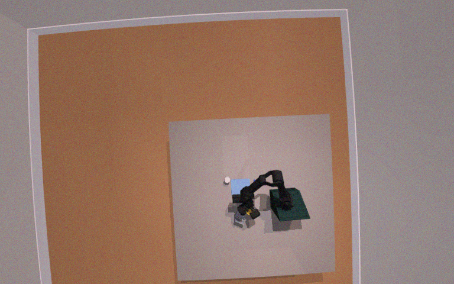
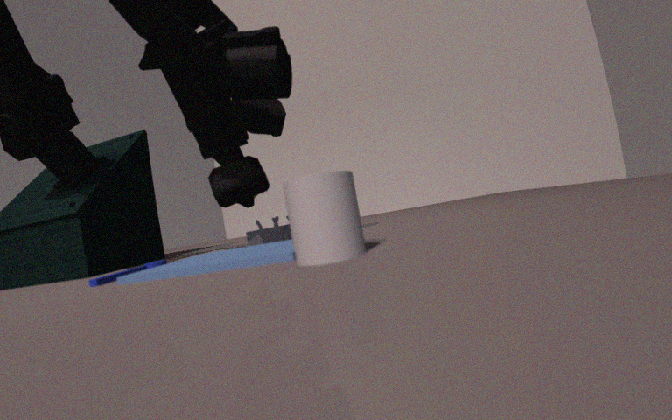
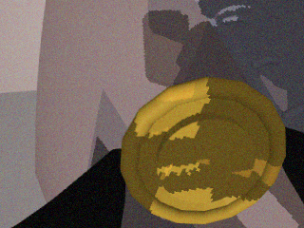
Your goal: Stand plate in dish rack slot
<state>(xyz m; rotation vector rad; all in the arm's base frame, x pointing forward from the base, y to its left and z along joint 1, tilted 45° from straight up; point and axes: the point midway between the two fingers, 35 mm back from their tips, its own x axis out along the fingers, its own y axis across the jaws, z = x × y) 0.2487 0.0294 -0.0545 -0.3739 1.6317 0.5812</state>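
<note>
The yellow plate (image 1: 249, 211) (image 3: 204, 166) is gripped across its rim, its round face turned to the wrist camera. My black gripper (image 1: 248, 212) (image 3: 203, 148) is shut on it, one finger at each side, and holds it in the air. In the exterior view the gripper hides the plate; how steeply the plate tilts is hard to tell. The grey dish rack (image 1: 239, 218) (image 2: 267, 234) stands on the table just beside and below the gripper in the top view, partly in shadow. In the wrist view it seems to be the dark blue-grey shape at the upper right; its slots are unclear.
A light blue square (image 1: 240, 186) (image 2: 218, 262) lies behind the gripper in the top view. A white cylinder (image 1: 227, 180) (image 2: 324, 218) stands at its far corner. A thin dark blue item (image 2: 126, 273) lies beside the square. The dark green base block (image 1: 294, 206) (image 2: 44, 252) carries the arm.
</note>
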